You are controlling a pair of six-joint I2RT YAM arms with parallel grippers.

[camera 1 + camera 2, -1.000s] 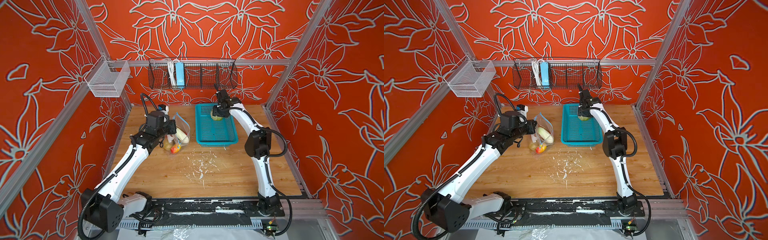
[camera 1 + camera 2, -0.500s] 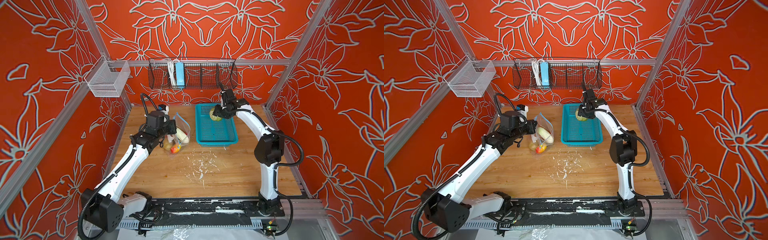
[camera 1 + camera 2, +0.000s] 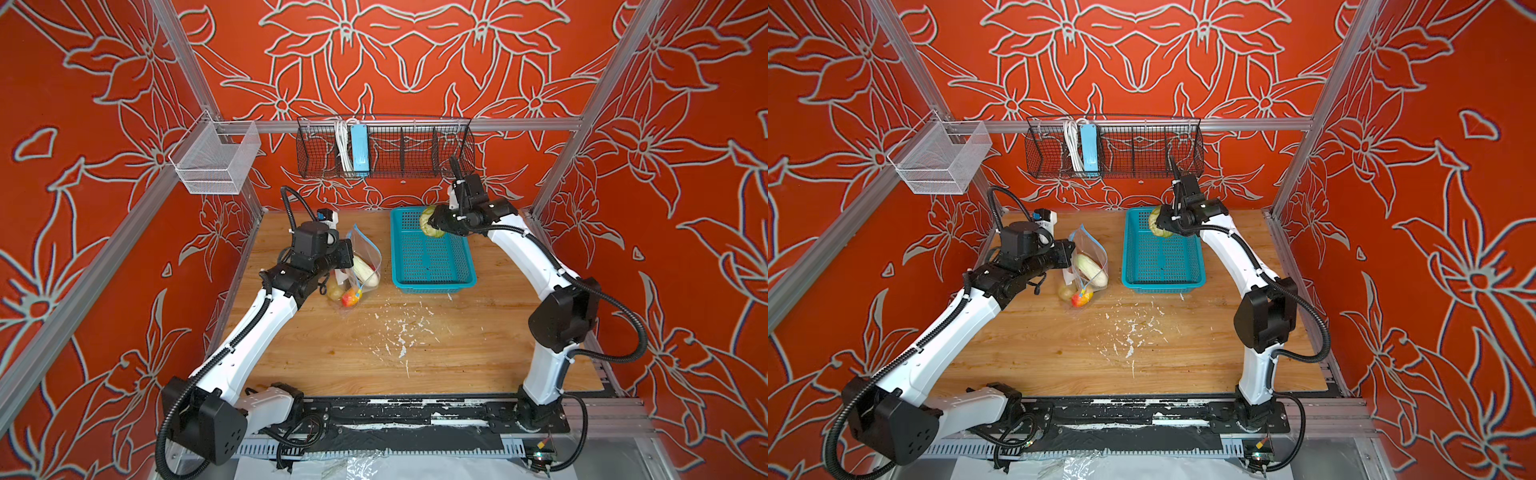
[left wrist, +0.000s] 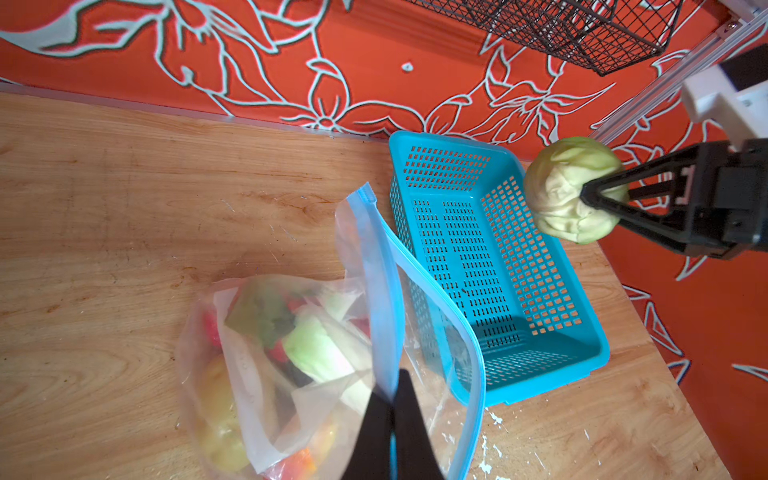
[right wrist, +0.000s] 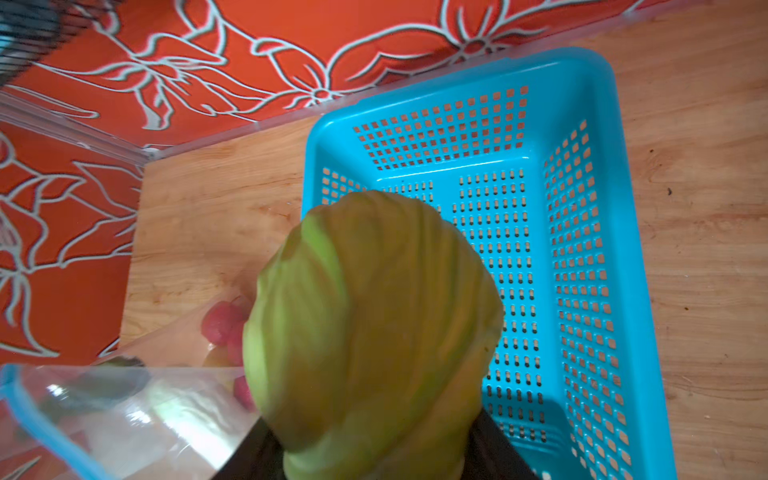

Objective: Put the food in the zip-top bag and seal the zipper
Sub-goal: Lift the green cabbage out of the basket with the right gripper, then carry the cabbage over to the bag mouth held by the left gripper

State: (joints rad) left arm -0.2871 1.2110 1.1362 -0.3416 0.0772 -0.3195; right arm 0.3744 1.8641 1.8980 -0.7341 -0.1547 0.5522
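Over the last second the right tool [image 3: 441, 223] had come up out of the far end of the teal basket [image 3: 434, 285] with the cabbage [image 4: 557, 187] clamped between its jaws. It had been low inside the basket. Now the cabbage hung in the air over the basket's far end, clear of the rim, with the tool turned leftward toward the bag. The jaws sat part-way closed around the round head, and the grip looked firm in the left wrist view.

The left tool [image 4: 392, 399] had not shifted: it was pinched fully shut on the zipper [image 4: 384, 286] strip of one lip, holding the zip-top bag [image 3: 368, 259] upright on the counter [image 3: 374, 353] just left of the basket, mouth gaping toward the far side. Inside lay the cucumber [image 3: 365, 270], the potato [image 3: 335, 291], the orange-red fruit [image 3: 351, 297] and more pieces.

No other food showed in the basket, so the cabbage was probably the last piece. The pick seemed done. What remained was the carry left to the mouth, the drop, and the sealing. The cabbage was bulky against that opening, so it would need to go in squarely.
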